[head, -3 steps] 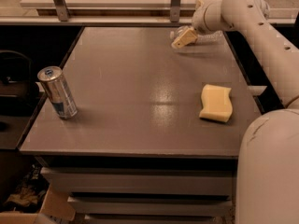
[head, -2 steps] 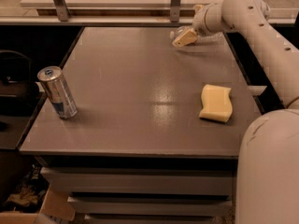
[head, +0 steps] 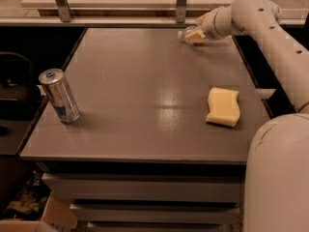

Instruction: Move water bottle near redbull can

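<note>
The water bottle [head: 189,35] is a small clear bottle at the table's far right, near the back edge. My gripper [head: 202,29] is right at the bottle, reaching in from the right, and its white arm [head: 270,28] runs down the right side of the view. The gripper covers part of the bottle. The redbull can [head: 60,96] is silver with blue panels and stands upright near the table's front left corner, far from the bottle.
A yellow sponge [head: 223,106] lies on the right part of the grey table [head: 145,81]. A rail with metal posts [head: 181,1] runs along the back edge. Dark drops flank the table on both sides.
The gripper has shifted slightly down, toward the table top. The can and the sponge have not moved.
</note>
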`<state>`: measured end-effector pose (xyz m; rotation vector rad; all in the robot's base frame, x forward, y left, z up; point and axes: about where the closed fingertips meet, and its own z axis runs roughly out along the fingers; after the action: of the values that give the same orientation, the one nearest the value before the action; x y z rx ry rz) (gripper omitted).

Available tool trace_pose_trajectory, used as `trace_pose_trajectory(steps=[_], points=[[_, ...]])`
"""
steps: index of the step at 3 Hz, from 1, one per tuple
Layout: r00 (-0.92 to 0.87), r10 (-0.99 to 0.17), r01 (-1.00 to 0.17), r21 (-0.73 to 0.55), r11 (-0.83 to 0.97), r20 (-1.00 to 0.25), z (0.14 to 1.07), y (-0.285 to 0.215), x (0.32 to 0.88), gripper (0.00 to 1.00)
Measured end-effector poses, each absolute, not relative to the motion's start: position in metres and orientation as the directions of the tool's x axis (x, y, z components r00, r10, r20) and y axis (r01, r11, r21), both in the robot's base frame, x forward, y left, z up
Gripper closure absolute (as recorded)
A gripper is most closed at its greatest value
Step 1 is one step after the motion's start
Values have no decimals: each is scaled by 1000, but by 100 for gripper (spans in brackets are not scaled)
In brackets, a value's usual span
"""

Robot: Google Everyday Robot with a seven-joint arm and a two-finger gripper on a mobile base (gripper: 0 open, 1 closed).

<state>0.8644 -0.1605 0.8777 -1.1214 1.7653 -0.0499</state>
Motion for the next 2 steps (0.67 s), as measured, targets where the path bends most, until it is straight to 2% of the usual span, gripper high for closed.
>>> trace_pose_trajectory(steps=[1, 2], points=[[-79, -694, -660, -484, 575, -716, 877, -162, 863, 87], [-57, -706, -677, -492, 547, -706, 885, -155, 863, 100]])
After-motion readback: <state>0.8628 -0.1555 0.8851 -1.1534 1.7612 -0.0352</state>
